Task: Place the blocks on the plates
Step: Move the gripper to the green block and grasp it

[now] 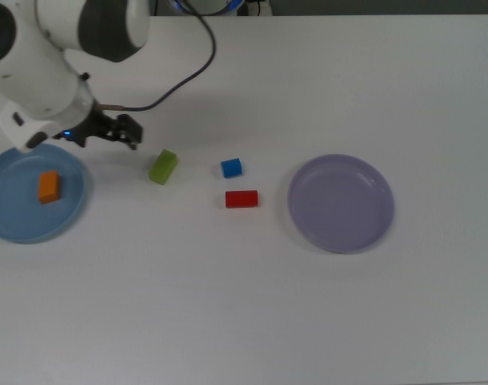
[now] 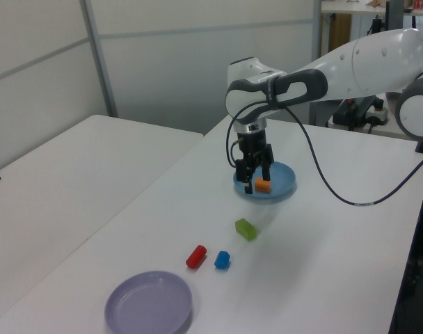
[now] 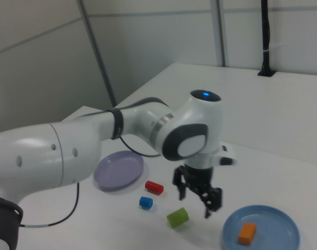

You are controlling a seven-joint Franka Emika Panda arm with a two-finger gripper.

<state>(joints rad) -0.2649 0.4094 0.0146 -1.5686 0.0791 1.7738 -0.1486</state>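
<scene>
Three views; only in the right view do we see the open, empty claw (image 3: 196, 199) above the green block (image 3: 177, 217).

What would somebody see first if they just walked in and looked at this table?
Probably the big white robot arm, its gripper hanging open and empty between the light blue plate and the green block. Next, the orange block lying alone on that blue plate. The blue cube and red block sit on the bare table beside the purple plate.
</scene>
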